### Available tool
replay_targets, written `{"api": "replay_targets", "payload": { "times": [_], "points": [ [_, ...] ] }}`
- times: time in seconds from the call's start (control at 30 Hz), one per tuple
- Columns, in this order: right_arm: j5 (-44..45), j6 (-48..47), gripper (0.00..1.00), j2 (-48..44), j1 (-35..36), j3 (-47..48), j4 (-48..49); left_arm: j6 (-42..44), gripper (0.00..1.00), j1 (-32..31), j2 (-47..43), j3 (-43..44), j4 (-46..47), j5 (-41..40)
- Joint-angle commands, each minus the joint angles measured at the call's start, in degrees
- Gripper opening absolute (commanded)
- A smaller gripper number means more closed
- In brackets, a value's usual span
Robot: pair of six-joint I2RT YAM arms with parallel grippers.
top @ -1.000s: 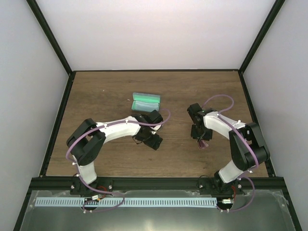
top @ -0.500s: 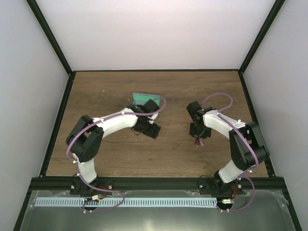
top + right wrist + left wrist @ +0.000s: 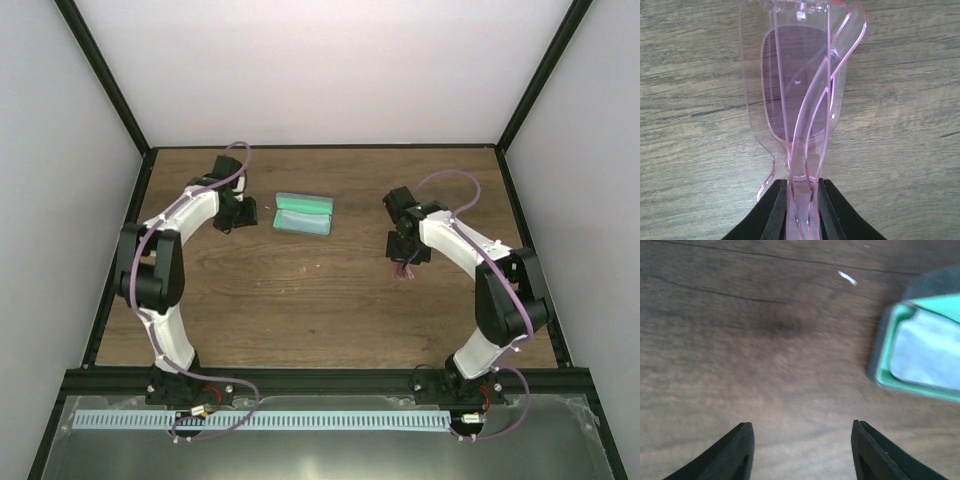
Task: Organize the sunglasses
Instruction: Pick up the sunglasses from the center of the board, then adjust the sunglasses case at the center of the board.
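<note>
The sunglasses [image 3: 800,90] are pinched by their folded arms between the right claw [image 3: 800,186] fingers. They stick out ahead of it, over the wooden table [image 3: 690,75]. From above they are only a tiny pink spot. The left claw [image 3: 801,426] is spread wide and holds nothing. Ahead of it, to the right, lies the open case [image 3: 884,371]. The left wrist view shows the light-blue cloth [image 3: 930,347] inside.

One pair of sunglasses [image 3: 790,85], one case [image 3: 303,213], one cloth [image 3: 927,352].
</note>
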Motion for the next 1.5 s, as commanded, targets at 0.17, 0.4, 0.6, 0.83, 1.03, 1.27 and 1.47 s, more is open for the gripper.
{"api": "replay_targets", "payload": {
  "times": [0.17,0.4,0.6,0.83,1.03,1.27,1.47],
  "points": [
    [-2.2,-0.9,0.17,1.1,-0.2,3.6,-0.9,-5.8,0.49,5.4,16.6,13.7,7.7,7.0],
    [-1.3,-0.8,0.18,-0.3,-0.2,1.1,-0.8,-13.7,0.53,6.8,32.6,36.0,2.4,18.8],
    [-0.3,-0.8,0.18,-0.4,-0.2,-0.4,-1.2,-19.1,0.56,6.3,40.0,45.6,2.8,24.8],
    [-0.6,-1.5,0.18,1.5,-0.2,1.1,-1.4,-18.3,0.57,2.2,43.3,46.7,3.6,27.5],
    [-0.1,-2.3,0.18,3.1,-0.2,4.7,-2.2,-13.9,0.57,0.0,40.0,40.0,1.8,25.1],
    [-1.6,-1.8,0.18,3.0,-0.2,4.8,-1.2,-10.3,0.57,-0.5,30.1,20.8,4.4,23.2],
    [-4.3,-1.0,0.18,2.1,-0.2,3.0,0.9,-8.9,0.57,-3.6,21.0,6.9,7.8,23.4]
  ]
}}
